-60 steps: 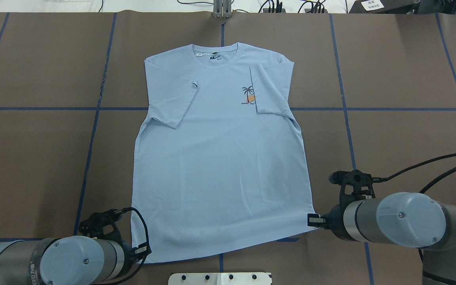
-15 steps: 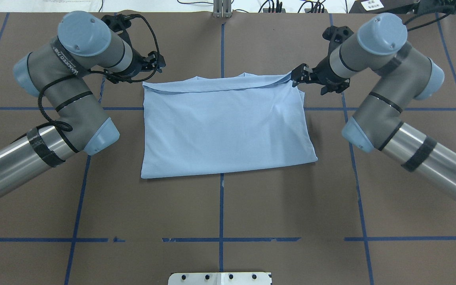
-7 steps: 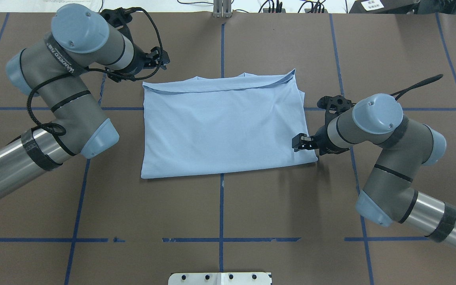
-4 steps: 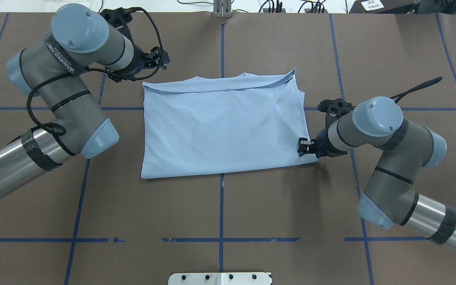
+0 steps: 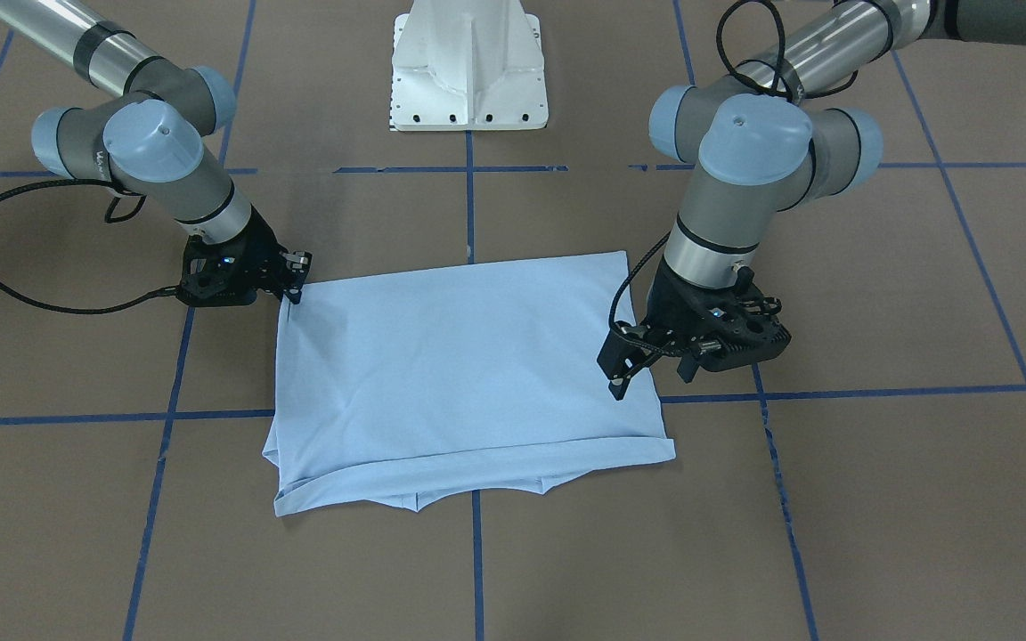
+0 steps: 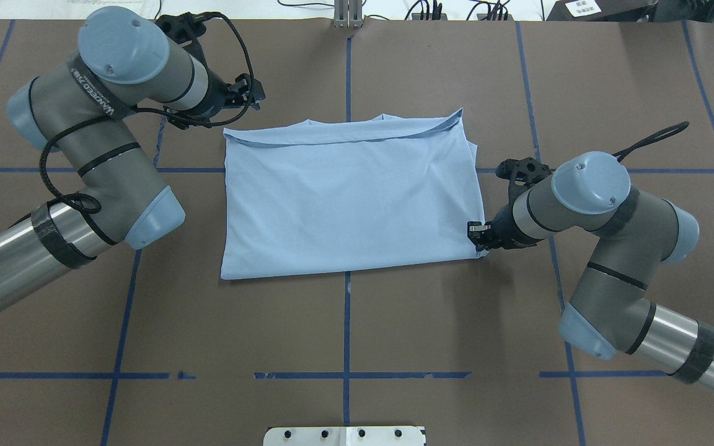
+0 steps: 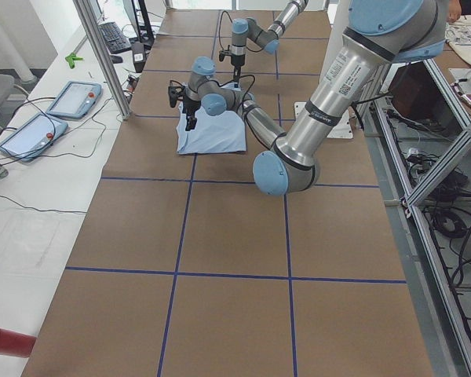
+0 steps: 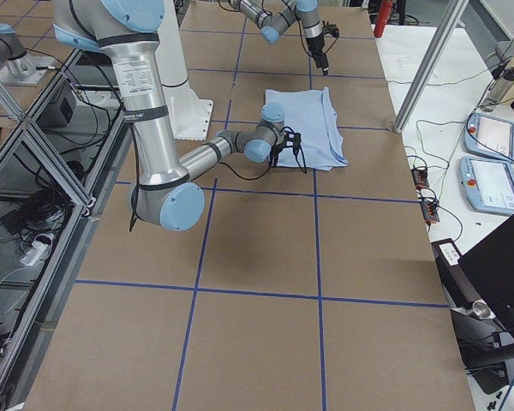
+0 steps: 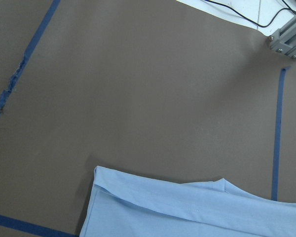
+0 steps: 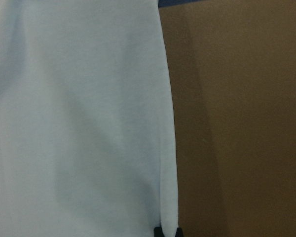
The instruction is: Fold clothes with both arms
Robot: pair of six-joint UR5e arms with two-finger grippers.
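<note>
The light blue T-shirt [image 6: 348,198] lies folded in half on the brown table, print hidden; it also shows in the front view [image 5: 460,374]. My left gripper [image 6: 253,94] hangs open and empty just above and outside the shirt's far left corner [image 9: 101,175]; in the front view [image 5: 617,374] its fingers point down. My right gripper [image 6: 476,235] is low at the shirt's near right corner, closing on the fabric edge. The right wrist view shows that edge [image 10: 165,148] running into a fingertip [image 10: 165,231].
The white pedestal base [image 5: 470,62] stands at the robot's side of the table. Blue tape lines [image 6: 346,322] cross the brown surface. A metal post [image 6: 348,15] and cables sit at the far edge. The left arm's elbow [image 6: 152,217] is beside the shirt's left side.
The shirt went from spread out to folded, hem carried to the collar. Both grippers let go. The right gripper moved back to the near right corner, dropped and began closing on it; the left barely moved.
</note>
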